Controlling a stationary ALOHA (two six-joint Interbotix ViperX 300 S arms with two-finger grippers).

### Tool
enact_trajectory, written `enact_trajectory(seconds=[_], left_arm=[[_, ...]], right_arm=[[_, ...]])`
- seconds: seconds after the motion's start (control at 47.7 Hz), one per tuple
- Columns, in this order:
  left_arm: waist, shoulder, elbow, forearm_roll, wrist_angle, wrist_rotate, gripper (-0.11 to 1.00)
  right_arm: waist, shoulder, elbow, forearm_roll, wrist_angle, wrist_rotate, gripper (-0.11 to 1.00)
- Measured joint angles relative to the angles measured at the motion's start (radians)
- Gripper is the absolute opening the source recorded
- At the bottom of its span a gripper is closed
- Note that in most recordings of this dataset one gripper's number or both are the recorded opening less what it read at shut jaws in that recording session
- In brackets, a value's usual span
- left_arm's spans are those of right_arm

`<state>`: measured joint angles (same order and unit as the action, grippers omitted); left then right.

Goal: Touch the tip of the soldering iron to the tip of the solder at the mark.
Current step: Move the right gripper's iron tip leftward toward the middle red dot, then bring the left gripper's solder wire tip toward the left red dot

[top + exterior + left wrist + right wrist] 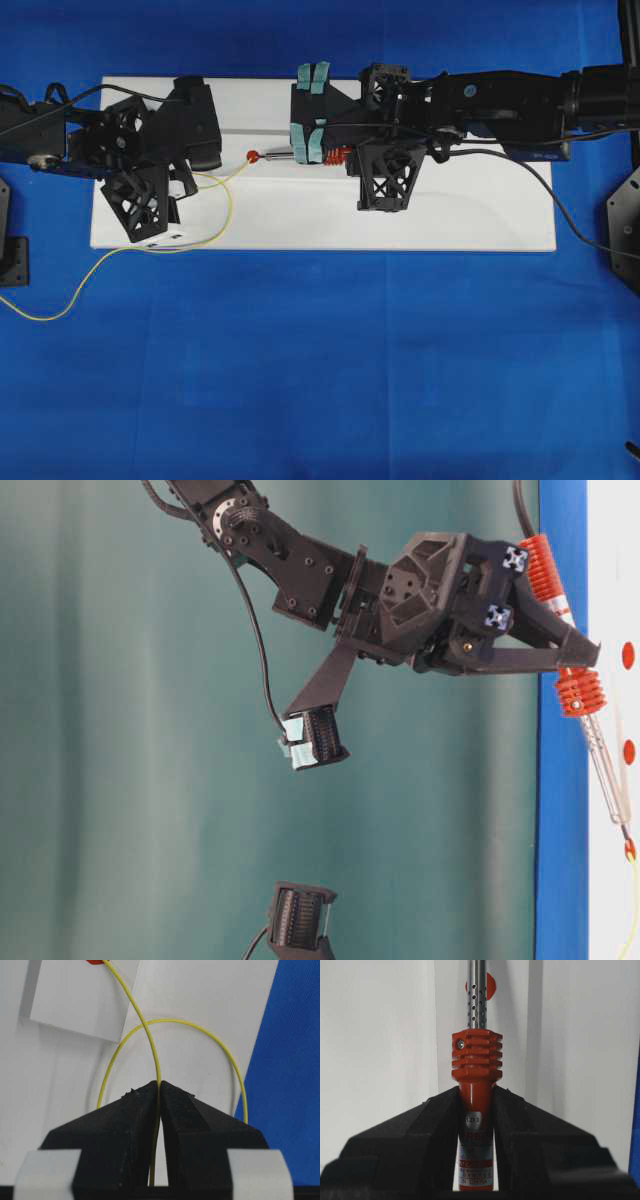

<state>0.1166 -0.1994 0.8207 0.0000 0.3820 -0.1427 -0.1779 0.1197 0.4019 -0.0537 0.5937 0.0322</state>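
Overhead view: a white board (pixel 480 215) lies on a blue table (pixel 320 380). The left gripper (pixel 205 160) sits over the board's left end, pinching the solder (pixel 228 205), a thin yellow wire. The wire loops on the board, trails off its lower edge onto the table, and its free end runs to a red mark (pixel 254 156) near the board's upper middle. The right gripper (pixel 345 155) reaches in from the board's right side, holding the iron (pixel 300 155), whose silver shaft points left at the mark. Iron tip and solder tip meet at the mark, as far as can be told.

Table-level view: the iron (pixel 600 750) hangs against the board, tip at an orange-red mark (pixel 630 850) where the solder (pixel 634 910) ends.

Left wrist view: the black fingers (pixel 130 1130) are pressed together on the solder (pixel 150 1045), which arcs over the board toward the mark (pixel 95 961) at the top edge.

Right wrist view: the fingers (pixel 420 1145) clamp the iron's red handle just below its ribbed collar (pixel 476 1055); the perforated shaft (pixel 476 1000) crosses another red mark (pixel 491 985).
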Motion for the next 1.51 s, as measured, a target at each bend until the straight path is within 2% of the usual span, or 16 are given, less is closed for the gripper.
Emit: enact_trajectory(seconds=[0.377,0.503,0.607,0.88,1.131,1.362,1.508], left_arm=[[-0.003,-0.164,0.057,0.000,0.043,0.002,0.02],[-0.005,-0.221,0.092,0.000,0.043,-0.021,0.02],[-0.005,-0.239,0.109,0.000,0.043,-0.040,0.02],[-0.005,-0.249,0.115,0.000,0.043,-0.037,0.02],[-0.006,-0.259,0.120,0.000,0.043,-0.040,0.02],[-0.006,-0.267,0.124,0.000,0.044,-0.044,0.02],[-0.005,-0.267,0.126,0.000,0.038,-0.044,0.02]], right_arm=[[0.000,0.002,0.000,0.000,0.000,0.002,0.06],[0.002,0.000,0.000,0.000,0.000,0.002,0.06],[0.000,0.000,0.000,0.000,0.000,0.000,0.06],[0.002,-0.014,0.005,-0.002,0.003,0.002,0.06],[0.000,-0.155,0.114,0.000,0.002,0.006,0.06],[0.000,-0.249,0.216,-0.002,0.003,0.055,0.06],[0.000,-0.279,0.247,0.000,0.003,0.069,0.06]])
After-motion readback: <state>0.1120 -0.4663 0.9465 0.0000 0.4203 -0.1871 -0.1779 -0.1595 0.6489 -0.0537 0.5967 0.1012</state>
